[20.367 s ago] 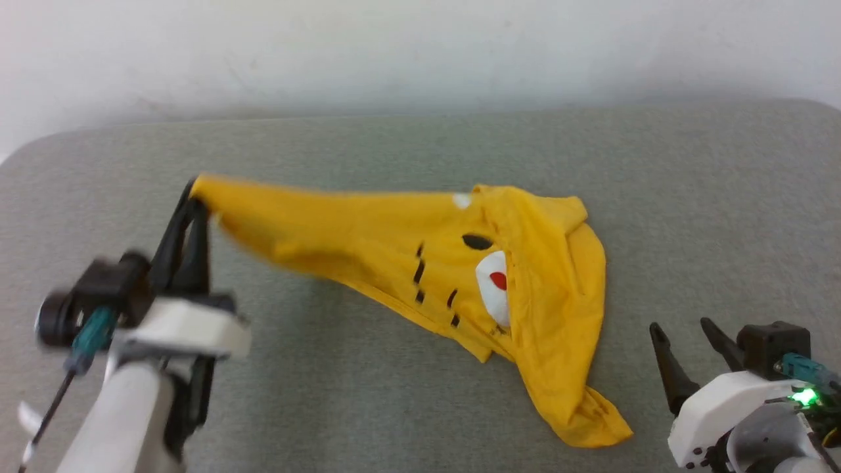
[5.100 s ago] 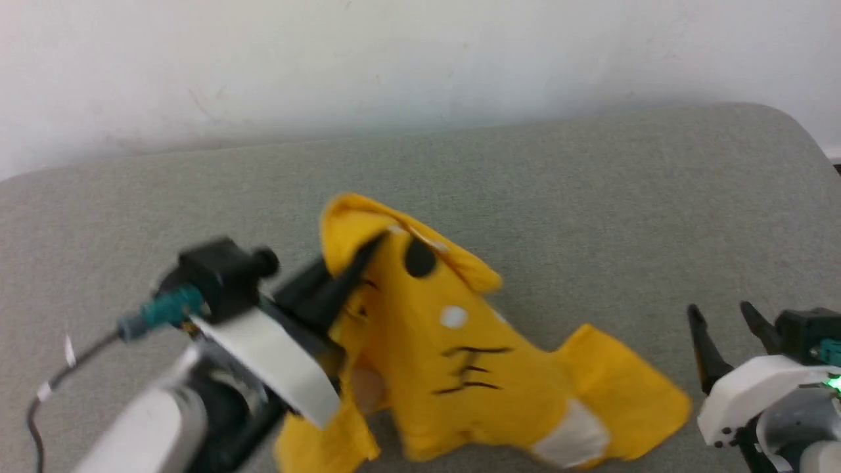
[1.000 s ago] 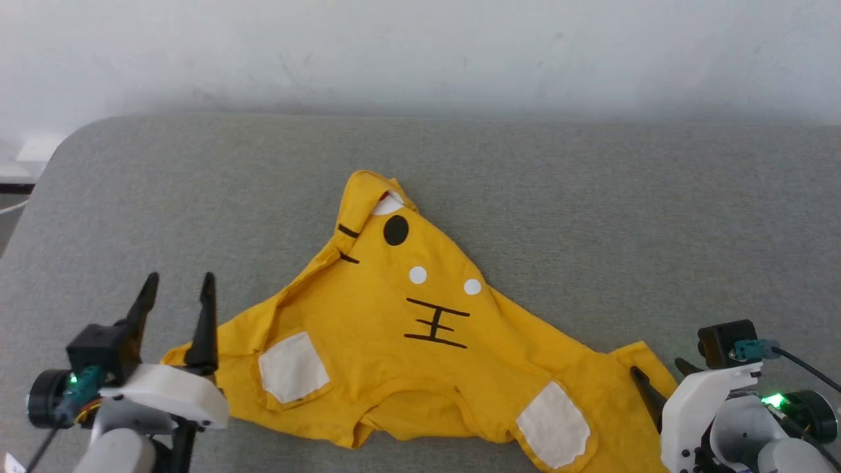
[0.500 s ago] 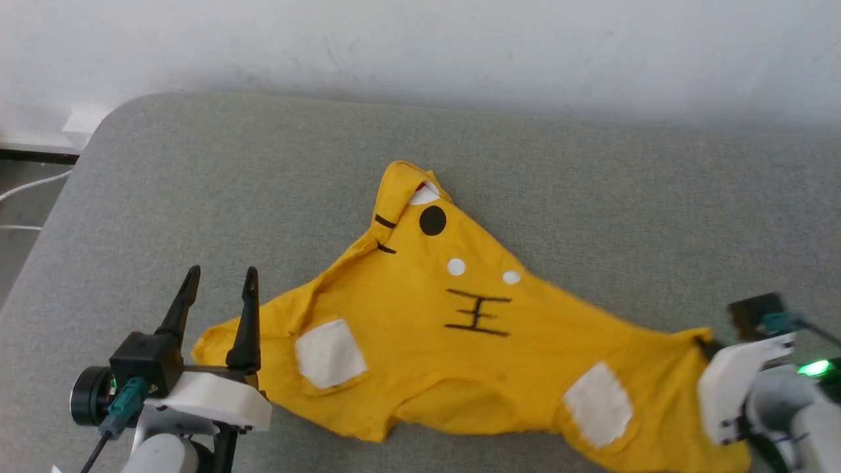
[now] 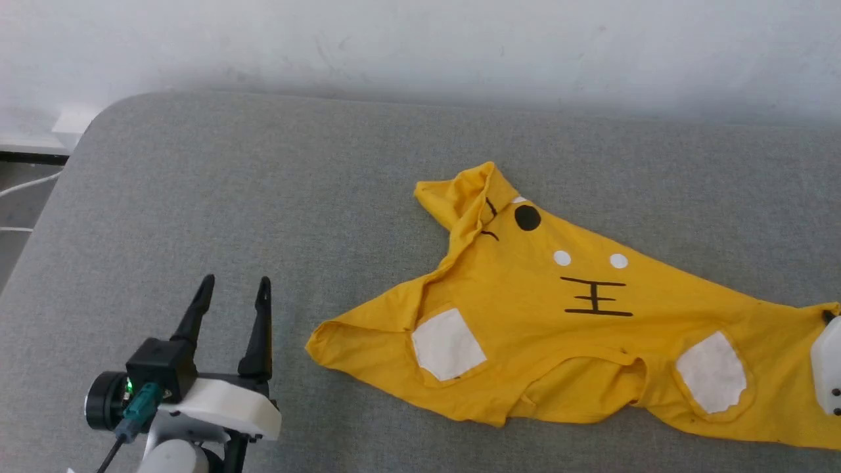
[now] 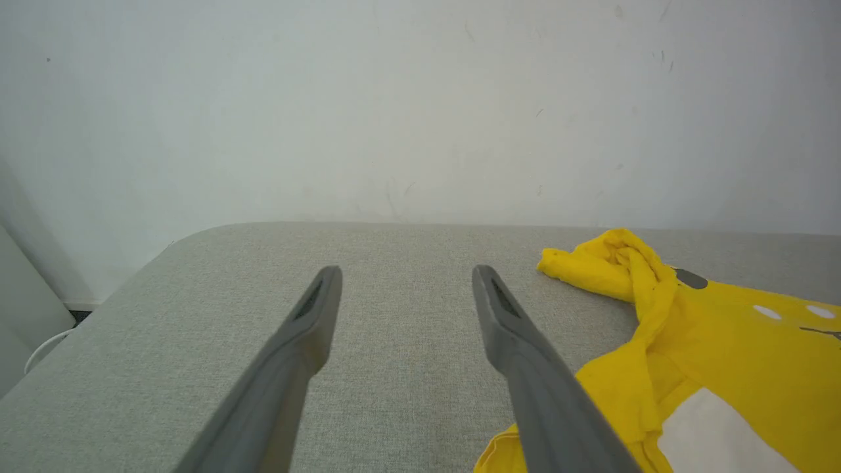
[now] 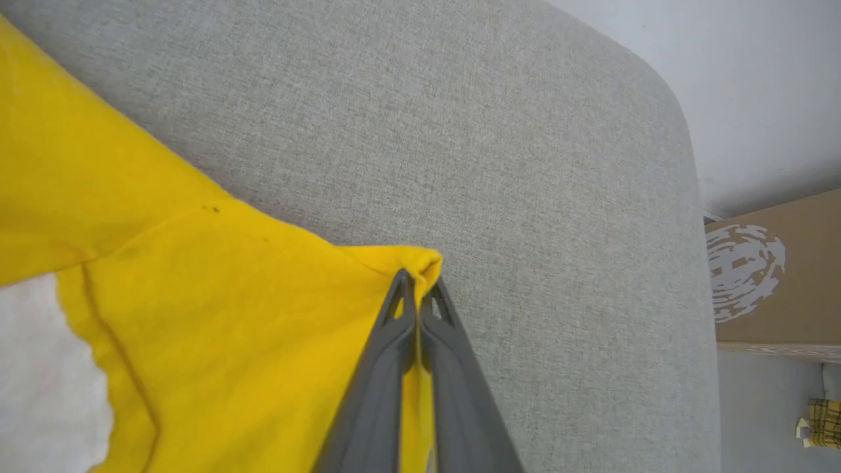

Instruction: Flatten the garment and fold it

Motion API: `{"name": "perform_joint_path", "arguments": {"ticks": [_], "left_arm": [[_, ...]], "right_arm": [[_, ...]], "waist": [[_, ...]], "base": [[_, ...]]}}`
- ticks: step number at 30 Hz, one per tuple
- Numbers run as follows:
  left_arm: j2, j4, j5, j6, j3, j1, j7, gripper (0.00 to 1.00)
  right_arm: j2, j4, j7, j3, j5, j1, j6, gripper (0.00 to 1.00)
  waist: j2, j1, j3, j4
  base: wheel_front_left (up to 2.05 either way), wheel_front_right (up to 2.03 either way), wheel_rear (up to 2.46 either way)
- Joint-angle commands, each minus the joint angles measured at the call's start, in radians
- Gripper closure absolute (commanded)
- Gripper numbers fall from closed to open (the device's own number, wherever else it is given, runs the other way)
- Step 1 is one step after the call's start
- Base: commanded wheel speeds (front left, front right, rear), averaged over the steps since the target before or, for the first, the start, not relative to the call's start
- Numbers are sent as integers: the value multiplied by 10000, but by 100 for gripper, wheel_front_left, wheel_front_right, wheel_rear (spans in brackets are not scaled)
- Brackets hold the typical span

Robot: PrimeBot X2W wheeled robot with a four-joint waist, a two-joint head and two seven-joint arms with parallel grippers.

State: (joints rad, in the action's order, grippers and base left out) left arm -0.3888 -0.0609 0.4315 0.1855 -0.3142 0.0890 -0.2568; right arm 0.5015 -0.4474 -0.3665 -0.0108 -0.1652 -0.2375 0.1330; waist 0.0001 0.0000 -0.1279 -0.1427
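Head view has the garment [image 5: 565, 322] lying print-up on the grey padded surface [image 5: 230, 184], right of the middle, with its right end reaching the edge of the picture. It is only half spread. The far end [image 5: 468, 194] is rolled into a twisted lump just beside the black dot [image 5: 527, 217], and the near edge between the two white patches [image 5: 447, 343] is rucked and tucked under.

The right gripper [image 7: 415, 281] is clenched on the garment's right corner (its wrist view shows a small fold of yellow cloth nipped between the closed fingertips, though I cannot tell whether that fold is on the surface or just above it). The left gripper [image 5: 236, 281] is released, fingers spread, over bare surface just left of the garment's near-left corner, near it but not touching.

The step in hand looks like flattening by tension. To do it well, the left gripper should probably come down on that near-left corner and take a single layer at the hem, not the bunched cloth behind it. Both grips could then draw apart, left and right, keeping low to the surface so the cloth slides and doesn't lift. The pinch on the right is thin, so a slow pull seems safer. The rolled far end will likely need its own tug towards the wall [image 5: 394, 46] afterwards.
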Motion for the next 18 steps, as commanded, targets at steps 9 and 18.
{"name": "perform_joint_path", "arguments": {"ticks": [9,18], "left_arm": [[64,-588,458,-606,-122,-128,355,0],[-480,-417,1326,-696,-348,-556,3096,0]], "right_arm": [[-555,-1556,1898,-195,545,-939,-23,0],[-1565,222,2890,-781,394,-134,-23,0]], "waist": [[-1,0,85,203],[-1,0,291,699]], "base": [[0,0,0],[0,0,0]]}}
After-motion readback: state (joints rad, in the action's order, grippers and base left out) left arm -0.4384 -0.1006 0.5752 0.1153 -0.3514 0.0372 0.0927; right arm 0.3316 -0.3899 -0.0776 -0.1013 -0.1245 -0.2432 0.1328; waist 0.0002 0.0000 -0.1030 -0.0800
